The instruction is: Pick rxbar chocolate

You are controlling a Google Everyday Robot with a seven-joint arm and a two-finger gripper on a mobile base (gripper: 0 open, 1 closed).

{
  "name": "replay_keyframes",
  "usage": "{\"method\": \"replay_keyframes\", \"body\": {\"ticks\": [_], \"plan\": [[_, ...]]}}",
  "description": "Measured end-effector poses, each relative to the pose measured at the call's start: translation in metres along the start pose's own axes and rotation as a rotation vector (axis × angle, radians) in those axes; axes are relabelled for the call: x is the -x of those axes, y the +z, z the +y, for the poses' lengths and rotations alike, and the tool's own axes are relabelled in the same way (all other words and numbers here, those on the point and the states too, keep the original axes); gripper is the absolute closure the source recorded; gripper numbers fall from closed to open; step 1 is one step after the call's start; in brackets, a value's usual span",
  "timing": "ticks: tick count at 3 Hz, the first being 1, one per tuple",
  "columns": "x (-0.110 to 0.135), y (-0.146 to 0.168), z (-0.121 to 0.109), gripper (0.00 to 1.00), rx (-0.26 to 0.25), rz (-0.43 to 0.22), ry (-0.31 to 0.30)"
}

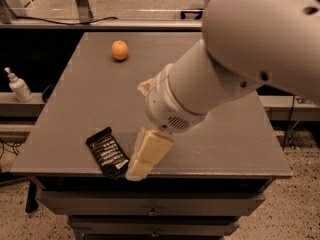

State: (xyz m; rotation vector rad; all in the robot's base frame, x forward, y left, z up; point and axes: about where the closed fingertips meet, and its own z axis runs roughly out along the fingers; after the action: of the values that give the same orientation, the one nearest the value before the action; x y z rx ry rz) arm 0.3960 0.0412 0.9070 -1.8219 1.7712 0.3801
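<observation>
The rxbar chocolate (pixel 107 151) is a flat black wrapped bar with white text. It lies at an angle near the front left edge of the grey table (pixel 85 99). My gripper (pixel 135 172) is cream-coloured and points down at the table's front edge. Its tip is right beside the bar's near right end. I cannot tell whether it touches the bar. My large white arm (pixel 220 79) fills the right of the view and hides the table behind it.
A round orange fruit (pixel 119 49) sits at the table's back left. A white pump bottle (pixel 19 85) stands on a low shelf left of the table. Drawers sit under the table's front edge. No red can shows.
</observation>
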Motion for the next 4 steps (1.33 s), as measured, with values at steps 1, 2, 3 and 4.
{"method": "replay_keyframes", "body": {"ticks": [1, 2, 3, 4], "plan": [[0.009, 0.032, -0.004, 0.0, -0.011, -0.043, 0.14], [0.011, 0.056, -0.008, 0.0, -0.024, -0.048, 0.251], [0.01, 0.075, -0.007, 0.0, -0.051, -0.05, 0.288], [0.006, 0.093, -0.002, 0.0, -0.091, -0.038, 0.279]]}}
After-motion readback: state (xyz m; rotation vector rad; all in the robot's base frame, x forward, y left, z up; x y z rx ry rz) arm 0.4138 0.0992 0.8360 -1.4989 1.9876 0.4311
